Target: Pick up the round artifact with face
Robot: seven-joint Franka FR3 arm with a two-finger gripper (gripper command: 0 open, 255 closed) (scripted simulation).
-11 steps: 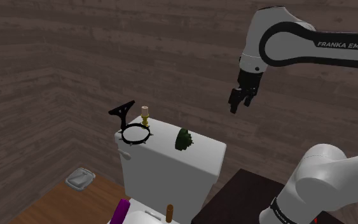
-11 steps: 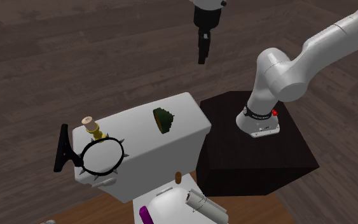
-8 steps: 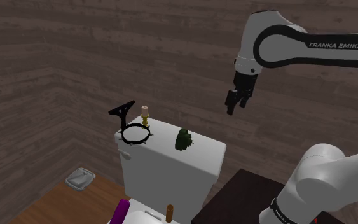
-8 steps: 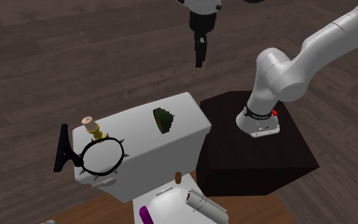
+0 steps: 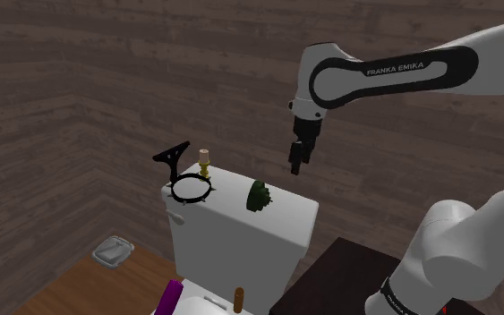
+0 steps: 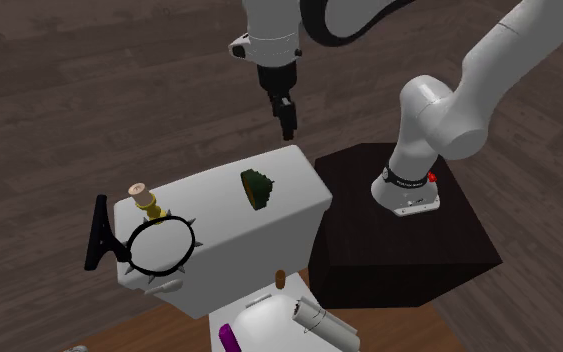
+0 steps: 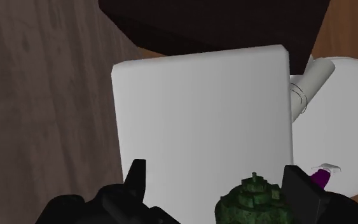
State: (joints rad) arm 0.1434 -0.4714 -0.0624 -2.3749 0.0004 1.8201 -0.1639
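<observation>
The round artifact [image 5: 258, 197] is dark green and knobbly. It stands on edge on the white lid of a toilet tank [image 5: 287, 211], toward the shoulder view's right; it also shows from the other side [image 6: 257, 188]. My black gripper [image 5: 296, 166] hangs in the air above and a little right of it, well clear of the lid [image 6: 289, 128]. In the wrist view the two fingers stand apart, so the gripper [image 7: 219, 191] is open and holds nothing. The artifact [image 7: 255, 200] appears far below, close to the right fingertip [image 7: 301, 188].
On the lid's other end lie a black spiked ring [image 5: 190, 189], a small gold spool-topped piece [image 5: 204, 162] and a black bracket [image 5: 172, 154]. The dark stand [image 6: 399, 240] adjoins the tank. A purple object [image 5: 171, 295], a paper roll [image 6: 314, 318] and a grey tray [image 5: 113, 250] are lower down.
The arm has swung the gripper toward the shoulder view's left and slightly down, from beyond the tank's edge to above the lid near the artifact. Things on the lid are unmoved.
</observation>
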